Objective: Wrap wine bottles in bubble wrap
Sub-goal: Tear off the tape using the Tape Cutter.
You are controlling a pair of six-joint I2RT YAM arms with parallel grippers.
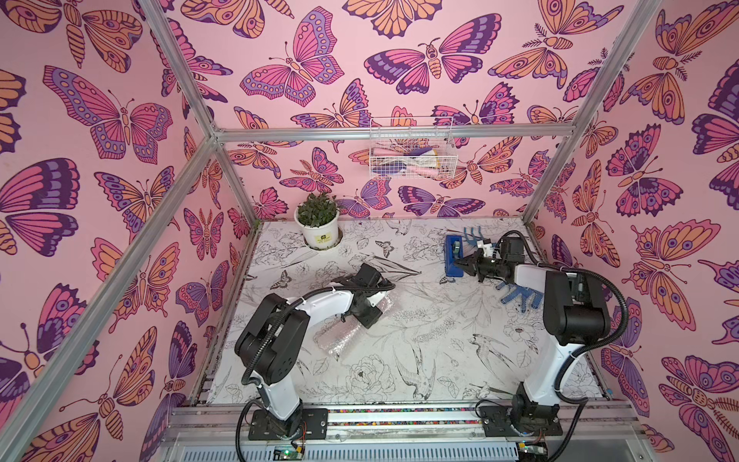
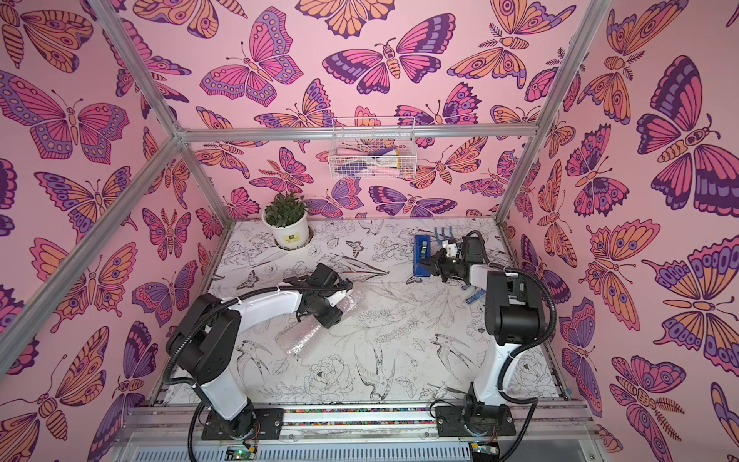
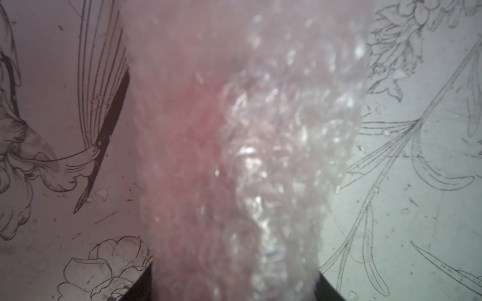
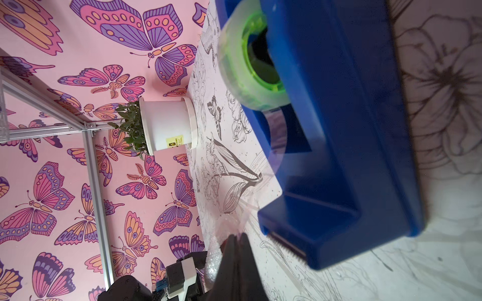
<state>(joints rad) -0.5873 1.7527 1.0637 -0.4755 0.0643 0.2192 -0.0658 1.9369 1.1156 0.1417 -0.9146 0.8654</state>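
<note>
The bubble wrap [image 1: 340,338] [image 2: 300,340] lies rolled into a whitish tube on the table's left half. My left gripper [image 1: 366,316] [image 2: 328,316] is shut around its middle. In the left wrist view the bubble wrap [image 3: 260,130] fills the space between the dark fingers [image 3: 144,285]. A reddish tint shows through it; the wine bottle itself is hidden inside. My right gripper [image 1: 457,264] [image 2: 422,264] [image 4: 236,235] is shut beside the blue tape dispenser [image 1: 454,250] [image 4: 339,156]. It pinches a clear strip of tape [image 4: 268,179] that runs from the roll [image 4: 234,65].
A potted plant [image 1: 318,224] stands at the back left. A wire basket [image 1: 412,154] hangs on the back wall. A blue rake [image 1: 474,234] lies behind the dispenser, and a blue studded glove [image 1: 520,298] lies under the right arm.
</note>
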